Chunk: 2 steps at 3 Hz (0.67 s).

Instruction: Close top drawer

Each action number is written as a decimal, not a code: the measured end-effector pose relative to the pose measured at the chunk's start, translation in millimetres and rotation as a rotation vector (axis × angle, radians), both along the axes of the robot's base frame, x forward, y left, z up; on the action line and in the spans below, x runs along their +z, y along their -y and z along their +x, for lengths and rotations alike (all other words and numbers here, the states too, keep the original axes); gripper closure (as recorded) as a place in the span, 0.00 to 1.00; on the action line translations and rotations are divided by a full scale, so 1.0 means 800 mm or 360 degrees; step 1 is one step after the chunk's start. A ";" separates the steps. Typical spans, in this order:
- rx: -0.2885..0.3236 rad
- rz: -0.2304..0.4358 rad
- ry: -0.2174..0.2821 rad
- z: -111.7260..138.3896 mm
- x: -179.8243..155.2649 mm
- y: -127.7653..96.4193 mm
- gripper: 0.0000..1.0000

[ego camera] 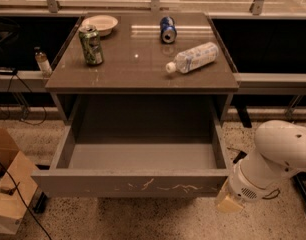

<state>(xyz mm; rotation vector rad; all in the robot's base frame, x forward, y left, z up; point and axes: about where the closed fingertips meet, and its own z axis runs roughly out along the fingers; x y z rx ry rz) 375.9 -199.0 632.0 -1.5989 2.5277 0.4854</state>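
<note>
Now the top drawer (133, 184) stands wide open. The claw (228, 202) sits low beside one end of its front. The claw is closed.

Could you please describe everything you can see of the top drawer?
The top drawer is a wide, shallow, matte grey box, pulled far out beneath the tabletop and empty inside. Its flat, handle-less front panel carries pale squiggly scratches near the middle. It sits level. The gripper is beside its front right corner; contact cannot be confirmed.
</note>
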 end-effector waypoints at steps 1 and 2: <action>0.0000 0.0000 0.0000 0.000 0.000 0.000 1.00; -0.0007 0.0005 0.0033 0.022 -0.007 0.007 1.00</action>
